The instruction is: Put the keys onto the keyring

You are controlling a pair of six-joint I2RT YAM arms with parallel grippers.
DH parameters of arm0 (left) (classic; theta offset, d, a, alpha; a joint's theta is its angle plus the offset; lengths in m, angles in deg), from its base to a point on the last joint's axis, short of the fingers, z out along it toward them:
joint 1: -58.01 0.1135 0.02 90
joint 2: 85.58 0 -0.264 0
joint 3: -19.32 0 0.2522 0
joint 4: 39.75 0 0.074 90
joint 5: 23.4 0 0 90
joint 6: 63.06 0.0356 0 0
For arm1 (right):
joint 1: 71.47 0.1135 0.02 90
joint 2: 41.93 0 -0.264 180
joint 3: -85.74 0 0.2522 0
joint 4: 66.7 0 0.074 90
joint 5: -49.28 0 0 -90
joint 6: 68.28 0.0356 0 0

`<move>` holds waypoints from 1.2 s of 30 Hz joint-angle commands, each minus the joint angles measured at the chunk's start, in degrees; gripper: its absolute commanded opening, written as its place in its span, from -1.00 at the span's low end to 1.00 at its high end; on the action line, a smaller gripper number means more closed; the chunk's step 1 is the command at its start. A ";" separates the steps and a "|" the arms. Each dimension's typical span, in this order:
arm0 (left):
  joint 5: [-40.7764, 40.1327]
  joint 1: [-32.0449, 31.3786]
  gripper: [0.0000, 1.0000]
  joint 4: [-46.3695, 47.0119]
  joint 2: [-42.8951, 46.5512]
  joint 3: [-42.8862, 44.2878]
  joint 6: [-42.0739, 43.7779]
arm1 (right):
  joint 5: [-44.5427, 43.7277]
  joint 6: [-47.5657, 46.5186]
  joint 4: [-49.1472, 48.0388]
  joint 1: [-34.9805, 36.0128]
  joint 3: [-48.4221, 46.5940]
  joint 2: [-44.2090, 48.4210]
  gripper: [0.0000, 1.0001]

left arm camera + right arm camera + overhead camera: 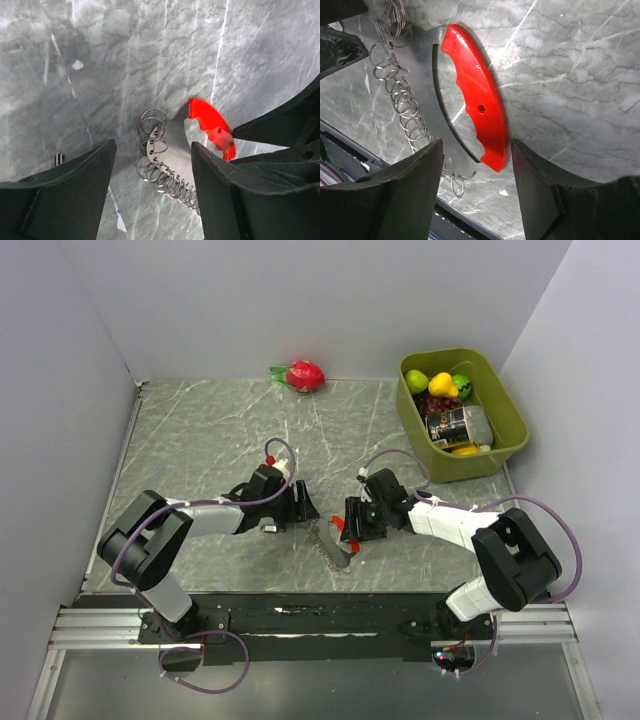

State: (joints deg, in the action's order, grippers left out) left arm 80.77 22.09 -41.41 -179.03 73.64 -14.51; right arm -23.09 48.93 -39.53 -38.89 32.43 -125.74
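Grey tabletop [200, 440] w/ keyring [477, 115], coil end hidden behind jaws.

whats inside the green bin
The green bin holds a yellow pear, a green fruit, a dark can and a yellow piece by its near wall. Anything beneath them is covered.

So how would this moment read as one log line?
left jaws: open | right jaws: open | keyring: flat on table, between both, ungripped
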 commanded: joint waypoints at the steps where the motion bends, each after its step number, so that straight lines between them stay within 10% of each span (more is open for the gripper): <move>1: 0.86 0.15 0.37 -0.76 -1.65 0.93 -0.04 | -0.22 -0.22 0.39 -0.32 -1.93 0.31 0.28; 27: -8.99 0.06 0.54 -3.75 33.15 -7.77 1.64 | -7.61 -2.15 -3.21 -2.08 5.09 26.23 0.40; 36: -10.83 0.06 0.61 -6.04 43.78 -8.82 5.24 | -25.53 -10.84 -4.52 -7.69 6.32 41.42 0.99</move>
State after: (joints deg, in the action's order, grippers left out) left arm 71.15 22.14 -48.49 -139.45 65.40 -11.37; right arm -38.33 43.35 -39.94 -43.35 38.44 -92.22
